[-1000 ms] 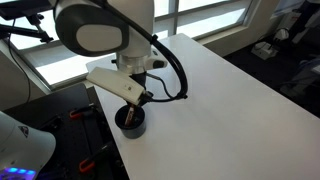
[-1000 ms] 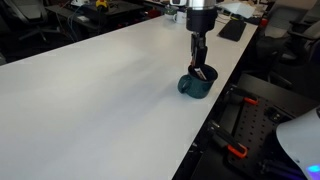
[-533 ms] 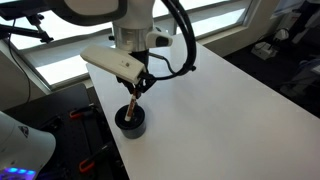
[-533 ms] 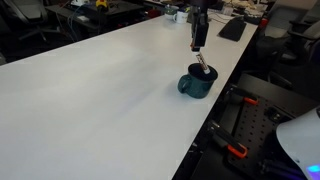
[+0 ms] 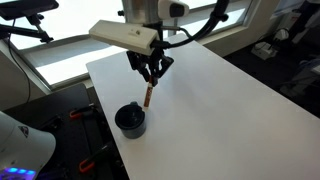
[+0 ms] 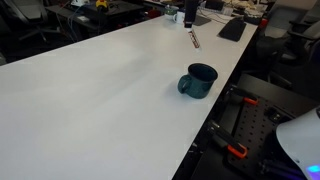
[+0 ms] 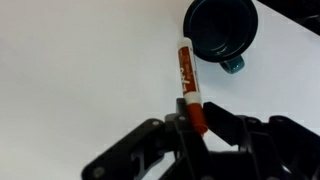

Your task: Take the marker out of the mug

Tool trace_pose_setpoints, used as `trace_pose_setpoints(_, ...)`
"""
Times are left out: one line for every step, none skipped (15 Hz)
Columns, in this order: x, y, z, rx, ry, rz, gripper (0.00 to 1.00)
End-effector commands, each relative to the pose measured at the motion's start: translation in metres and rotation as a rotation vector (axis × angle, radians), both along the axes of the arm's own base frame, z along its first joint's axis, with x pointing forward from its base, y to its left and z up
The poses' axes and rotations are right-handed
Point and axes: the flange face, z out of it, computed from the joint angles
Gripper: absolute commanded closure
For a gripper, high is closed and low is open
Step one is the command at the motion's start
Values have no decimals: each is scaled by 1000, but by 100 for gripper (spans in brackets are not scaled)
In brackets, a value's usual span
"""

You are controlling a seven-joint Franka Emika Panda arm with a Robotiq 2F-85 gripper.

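**Item 1.** Thin reddish-brown marker [image 7: 188, 85] with a paler tip. It hangs in the air, out of the mug and touching nothing but the gripper. The wrist view shows its free end pointing toward the mug. In both exterior views it [image 5: 148, 97] [image 6: 194, 39] hangs above the counter, near the mug. A reddish-brown label with pale print runs along the barrel, too small to read.

**Item 2.** Black two-finger gripper [image 7: 197, 122], pinching the marker's lower end as the wrist view shows it. In an exterior view it hangs well above the counter [image 5: 152, 74], with the white arm above it.

**Item 3.** Squat dark cylindrical mug [image 6: 199, 80] with a dark inside and a small side handle. It stands upright on the counter with nothing in its mouth [image 7: 220, 28]. No marking shows on it.

**Item 4.** Broad white counter [image 6: 90, 90].
- The mug stands close to the right edge in this view and near the left edge in another.
- To the left of the mug and beyond it lies wide bare surface, with nothing between the mug and the marker.

**Item 5.** Surroundings.
- A flat black slab [image 6: 232, 29] lies at the far end of the counter, apart from the mug.
- A black frame with red parts [image 6: 240, 125] stands past the right edge.
- Large windows [image 5: 70, 40] lie behind the arm.
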Motion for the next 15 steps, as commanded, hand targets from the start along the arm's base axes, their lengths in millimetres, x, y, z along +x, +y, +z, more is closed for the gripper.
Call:
trace_pose_setpoints(22, -15, 3, -57, -15, -55, 94)
trace_pose_setpoints(27, -21, 1, -76, -18, -66, 94)
trace_pose_setpoints(32, -28, -2, -91, -16, -76, 94)
trace_pose_setpoints(36, -34, -4, -106, -14, -90, 94)
trace_pose_setpoints(40, -42, -8, -117, -7, -103, 94)
trace_pose_setpoints(44, -50, -13, -124, 9, -125, 94)
trace_pose_setpoints(47, -57, -18, -128, 21, -143, 94)
trace_pose_setpoints(50, -65, -24, -132, 38, -157, 94)
trace_pose_setpoints(52, -72, -30, -136, 53, -171, 94)
trace_pose_setpoints(55, -81, -37, -143, 78, -188, 94)
trace_pose_setpoints(56, -88, -44, -154, 111, -199, 94)
trace_pose_setpoints(57, -95, -52, -159, 148, -207, 94)
trace_pose_setpoints(58, -101, -60, -168, 185, -220, 94)
trace_pose_setpoints(58, -107, -68, -170, 222, -231, 94)
trace_pose_setpoints(59, -112, -74, -171, 259, -242, 94)
